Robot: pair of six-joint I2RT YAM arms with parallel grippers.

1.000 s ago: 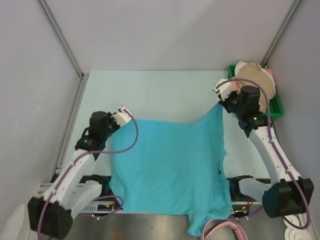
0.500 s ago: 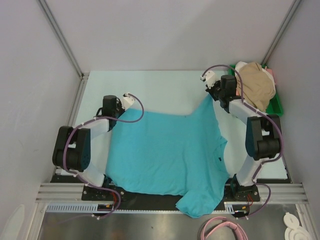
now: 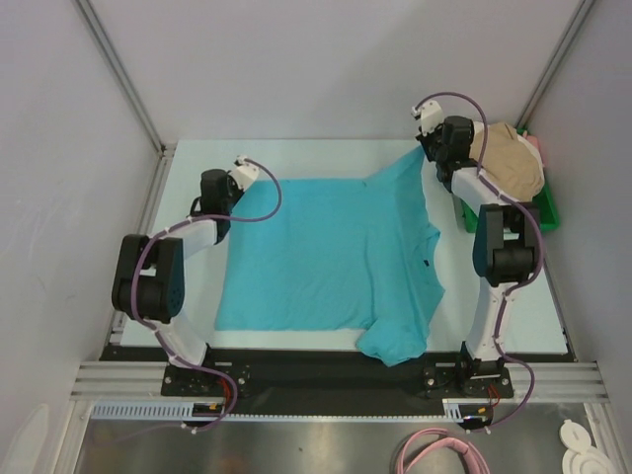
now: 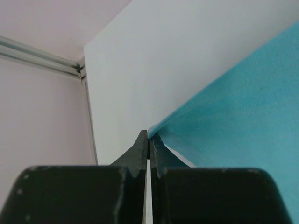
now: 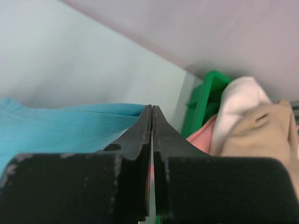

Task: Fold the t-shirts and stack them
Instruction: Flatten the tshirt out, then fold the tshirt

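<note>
- Progress looked early: the teal shirt (image 3: pixel 326 252) lay opened out and mostly flat on the table (image 3: pixel 316 158), and I could see no fold in it yet
- Its far edge ran between the two arms. Its collar faced the right side, and one sleeve (image 3: pixel 393 341) was bunched at the near edge of the table
- The left gripper (image 3: pixel 235 188) sat at the far left corner of that shirt. In its wrist view the jaws were pressed together with the teal cloth edge meeting the tips (image 4: pixel 148 140), so I judged it to be pinching the corner
- The right gripper (image 3: pixel 432 158) was at the far right corner, where the cloth rose off the table in a peak toward it. Its wrist view showed the jaws closed (image 5: pixel 152 112) with teal cloth right behind them, so it too seemed to have hold of the shirt
- A tan shirt (image 3: pixel 509 163), a pink shirt (image 3: pixel 534 144) and a white shirt (image 3: pixel 477 128) were heaped unfolded in the green tray (image 3: pixel 545 212), just beside the right gripper
- No stack of folded shirts showed anywhere
- By my reckoning nearly everything remained: fold the teal one, set it down as the base, then take each shirt from the tray, fold it and stack it
</note>
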